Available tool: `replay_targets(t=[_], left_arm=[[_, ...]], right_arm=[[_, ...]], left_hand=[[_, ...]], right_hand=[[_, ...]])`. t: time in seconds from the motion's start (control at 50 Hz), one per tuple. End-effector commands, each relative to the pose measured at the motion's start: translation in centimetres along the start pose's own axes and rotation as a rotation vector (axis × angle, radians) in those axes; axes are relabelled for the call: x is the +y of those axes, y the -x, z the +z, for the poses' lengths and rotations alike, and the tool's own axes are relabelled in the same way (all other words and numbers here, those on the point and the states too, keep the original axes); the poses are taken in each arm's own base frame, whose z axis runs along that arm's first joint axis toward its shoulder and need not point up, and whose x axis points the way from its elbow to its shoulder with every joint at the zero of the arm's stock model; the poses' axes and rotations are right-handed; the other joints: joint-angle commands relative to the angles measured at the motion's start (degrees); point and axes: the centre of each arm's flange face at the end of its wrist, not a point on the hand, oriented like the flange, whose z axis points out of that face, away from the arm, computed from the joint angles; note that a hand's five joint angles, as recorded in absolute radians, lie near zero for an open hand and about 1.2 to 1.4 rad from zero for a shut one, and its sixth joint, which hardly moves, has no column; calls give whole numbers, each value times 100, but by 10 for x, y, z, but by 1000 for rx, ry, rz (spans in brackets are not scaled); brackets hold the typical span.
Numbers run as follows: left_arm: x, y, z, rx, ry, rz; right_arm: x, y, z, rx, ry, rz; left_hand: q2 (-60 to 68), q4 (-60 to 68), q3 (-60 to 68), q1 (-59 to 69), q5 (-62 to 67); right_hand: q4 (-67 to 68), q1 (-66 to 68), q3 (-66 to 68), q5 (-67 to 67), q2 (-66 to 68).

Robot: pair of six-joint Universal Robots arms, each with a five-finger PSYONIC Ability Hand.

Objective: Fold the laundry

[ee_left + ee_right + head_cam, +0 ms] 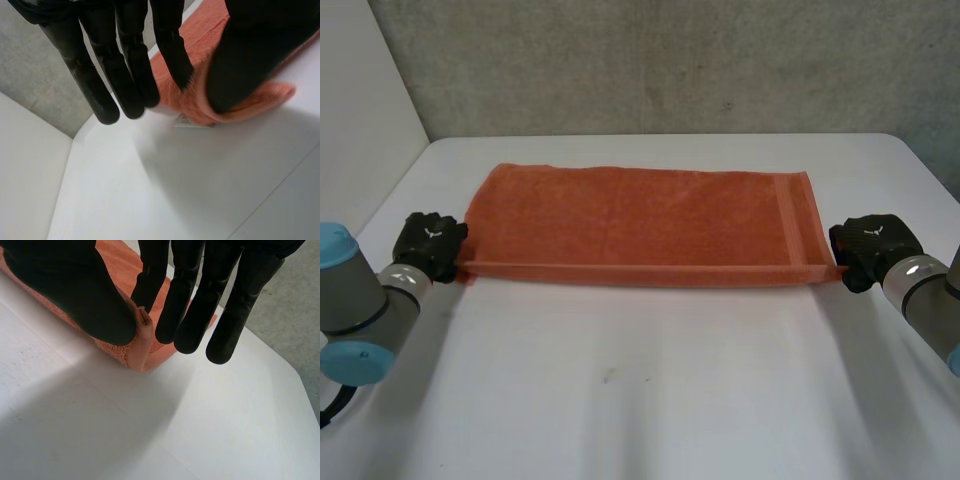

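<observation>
In the head view, the orange towel (pixel 640 225) lies spread lengthwise across the far half of the white table (pixel 640 390). Its near long edge is raised slightly between the two hands, with the left hand (pixel 430 245) at the near left corner and the right hand (pixel 872 248) at the near right corner. In the left wrist view, the left hand pinches its corner between the thumb and one finger, while the other fingers hang straight and free beside the cloth. In the right wrist view, the right hand nips its corner the same way, thumb against one finger, the remaining fingers extended clear of it. Both grips look shallow, taken right at the hem, so a corner could slip out if the hands pull apart too hard. Uneven lifting would probably skew the fold.
</observation>
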Motion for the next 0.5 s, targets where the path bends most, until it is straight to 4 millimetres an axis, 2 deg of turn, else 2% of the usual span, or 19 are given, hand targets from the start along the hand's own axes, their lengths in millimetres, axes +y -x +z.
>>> replay_targets(t=[0.02, 0.14, 0.24, 0.26, 0.28, 0.3, 0.32, 0.46, 0.5], left_arm=[[-15, 17, -9, -37, -20, -10], [-44, 30, -32, -70, -76, 10], [-60, 33, -56, -67, -81, 27], [-65, 33, -66, -58, -66, 41], [-65, 33, -67, -58, -66, 41], [-66, 33, -72, -49, -53, 52], [-69, 32, -87, -19, -7, 107], [-59, 16, -131, 166, 199, 259], [-59, 9, -145, 238, 243, 284]], right_arm=[[-1, 1, -1, -4, 1, -2], [-7, -2, -7, -12, 21, -47], [-16, -5, -28, -59, 109, -169], [-17, -5, -32, -69, 128, -183], [-17, -5, -32, -69, 128, -183], [-17, -6, -42, -104, 188, -225], [-17, -7, -45, -117, 215, -237], [-6, -22, -79, -208, 406, -300], [-6, -24, -81, -208, 411, -309]], left_hand=[[2197, 2257, 2213, 2037, 2346], [2197, 2257, 2213, 2037, 2346], [2197, 2257, 2213, 2037, 2346], [2197, 2257, 2213, 2037, 2346], [2197, 2257, 2213, 2037, 2346], [2197, 2257, 2213, 2037, 2346], [2197, 2257, 2213, 2037, 2346], [2197, 2257, 2213, 2037, 2346], [2197, 2257, 2213, 2037, 2346]], right_hand=[[1170, 2400, 1196, 1297, 1253], [1170, 2400, 1196, 1297, 1253], [1170, 2400, 1196, 1297, 1253], [1170, 2400, 1196, 1297, 1253], [1170, 2400, 1196, 1297, 1253], [1170, 2400, 1196, 1297, 1253], [1170, 2400, 1196, 1297, 1253], [1170, 2400, 1196, 1297, 1253], [1170, 2400, 1196, 1297, 1253]])
